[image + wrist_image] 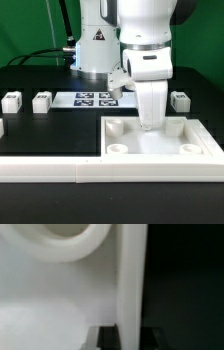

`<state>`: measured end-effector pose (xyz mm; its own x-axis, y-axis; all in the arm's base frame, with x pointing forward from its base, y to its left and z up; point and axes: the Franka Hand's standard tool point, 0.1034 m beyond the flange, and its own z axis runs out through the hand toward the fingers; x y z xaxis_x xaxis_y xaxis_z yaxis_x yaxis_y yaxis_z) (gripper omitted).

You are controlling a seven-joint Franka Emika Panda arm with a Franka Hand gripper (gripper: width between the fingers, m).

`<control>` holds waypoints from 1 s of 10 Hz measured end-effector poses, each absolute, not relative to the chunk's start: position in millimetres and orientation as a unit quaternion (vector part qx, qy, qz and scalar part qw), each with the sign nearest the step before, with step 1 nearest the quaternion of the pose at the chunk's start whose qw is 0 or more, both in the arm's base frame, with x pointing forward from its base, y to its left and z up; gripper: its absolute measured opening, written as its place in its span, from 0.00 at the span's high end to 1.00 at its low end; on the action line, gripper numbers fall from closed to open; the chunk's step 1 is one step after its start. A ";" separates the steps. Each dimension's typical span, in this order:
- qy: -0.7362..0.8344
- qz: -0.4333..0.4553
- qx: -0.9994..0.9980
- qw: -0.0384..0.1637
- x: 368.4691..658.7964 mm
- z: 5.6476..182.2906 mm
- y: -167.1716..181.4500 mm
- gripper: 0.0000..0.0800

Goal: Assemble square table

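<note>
White tabletop [165, 158] rim in tool [150, 124]; tagged legs [41, 101]

We see a robotics lab, set up as a test bench. A white robot arm [145, 40] stands on a black counter [50, 130], and its base carries a warning triangle sticker [97, 35]. A flat marker board [95, 98] of black-and-white tags lies on the counter, and small white blocks [41, 101] bear tags too. A white rail [60, 172] borders the front edge beside a plain white plastic table top [155, 155]. Black cables [40, 55] trail at the back, and a green screen [210, 40] closes the exterior view's back.
</note>
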<state>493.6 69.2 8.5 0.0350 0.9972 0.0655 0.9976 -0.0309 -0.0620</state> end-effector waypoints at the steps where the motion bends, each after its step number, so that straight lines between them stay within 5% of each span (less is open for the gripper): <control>1: -0.694 -0.002 -0.718 0.045 493.5 8.3 68.9 0.80; 3: -0.694 -0.002 -0.718 0.045 493.4 8.0 68.5 0.45; 4: -0.694 -0.002 -0.719 0.045 493.3 7.9 68.3 0.45; 5: -0.694 -0.001 -0.719 0.046 493.3 7.8 68.2 0.26; 10: -0.658 -0.021 -0.752 0.033 487.1 16.6 57.0 0.19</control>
